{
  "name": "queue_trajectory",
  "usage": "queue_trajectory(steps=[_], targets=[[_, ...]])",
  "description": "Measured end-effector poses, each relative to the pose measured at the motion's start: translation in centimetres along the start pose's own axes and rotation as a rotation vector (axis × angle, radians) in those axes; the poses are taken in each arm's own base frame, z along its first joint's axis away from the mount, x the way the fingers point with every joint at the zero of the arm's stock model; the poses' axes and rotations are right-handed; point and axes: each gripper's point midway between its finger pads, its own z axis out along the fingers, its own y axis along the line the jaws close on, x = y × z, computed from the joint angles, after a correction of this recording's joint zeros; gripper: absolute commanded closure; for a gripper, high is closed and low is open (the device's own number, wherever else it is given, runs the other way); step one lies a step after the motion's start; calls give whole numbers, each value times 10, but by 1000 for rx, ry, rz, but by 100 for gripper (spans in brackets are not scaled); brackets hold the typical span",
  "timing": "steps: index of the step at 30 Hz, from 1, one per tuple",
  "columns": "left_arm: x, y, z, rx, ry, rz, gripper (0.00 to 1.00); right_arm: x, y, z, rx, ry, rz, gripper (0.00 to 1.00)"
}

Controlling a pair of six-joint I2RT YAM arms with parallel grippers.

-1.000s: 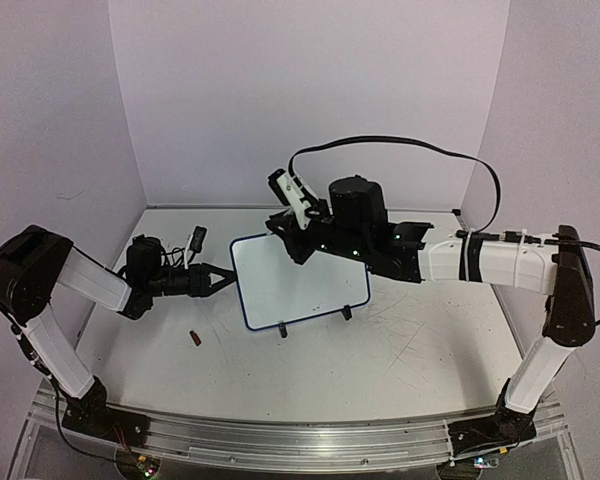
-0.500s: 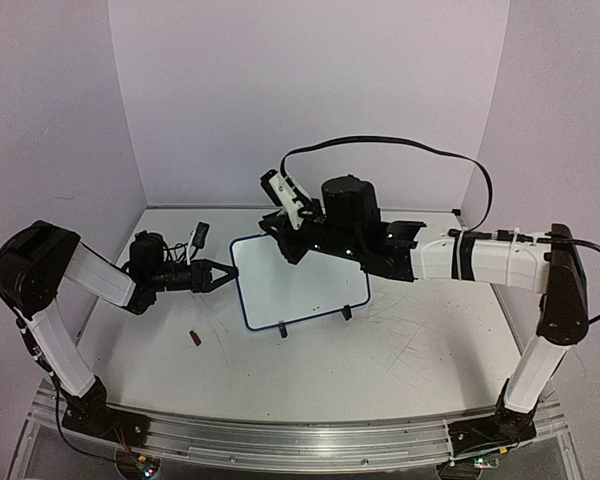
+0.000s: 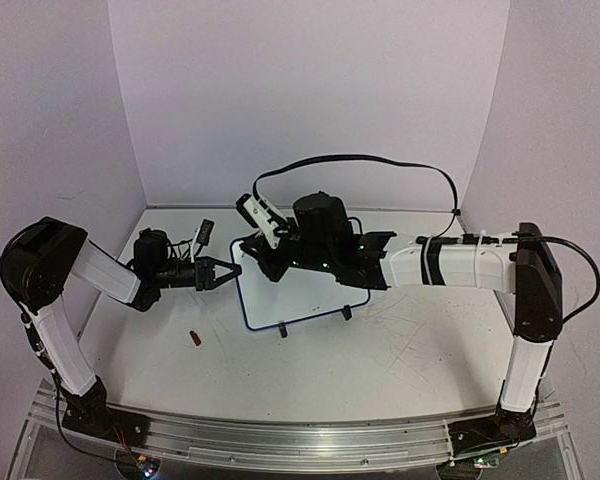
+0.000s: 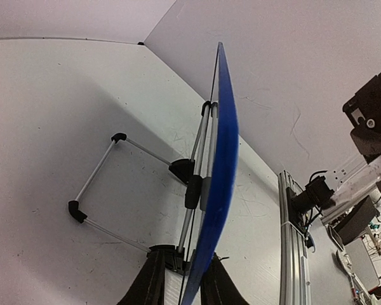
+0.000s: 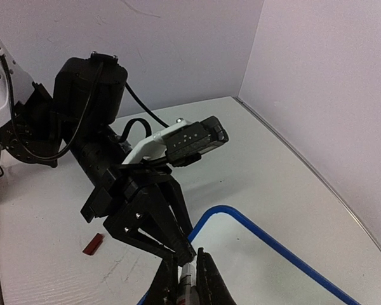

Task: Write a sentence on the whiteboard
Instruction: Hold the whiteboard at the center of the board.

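White worktop (image 3: 400, 350), lilac walls behind. My left jaws (image 3: 226, 272) sit narrowly around the left rim of the whiteboard (image 3: 300, 290), which stands propped and tilted; I cannot tell whether they pinch it. My right jaws (image 5: 185, 257), just beside them at that rim, are clamped on a marker (image 5: 187, 279).

Even, diffuse light from above fills every view, and the walls read pale lilac. In the top view the table (image 3: 380, 360) is bright without glare. In the left wrist view the whiteboard (image 4: 219, 171) throws a soft shadow to its left, and straight edges bow. At the bottom of the right wrist view the marker (image 5: 186, 279) looks soft.
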Motion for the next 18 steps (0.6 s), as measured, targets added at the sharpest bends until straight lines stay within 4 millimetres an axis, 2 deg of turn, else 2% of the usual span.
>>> queue_trajectory(steps=[8, 18], targets=[[0, -3, 1, 10, 1, 36, 92, 3, 2, 12, 2, 5, -2, 100], [0, -3, 1, 11, -1, 81, 100, 0, -7, 18, 75, 6, -39, 100]])
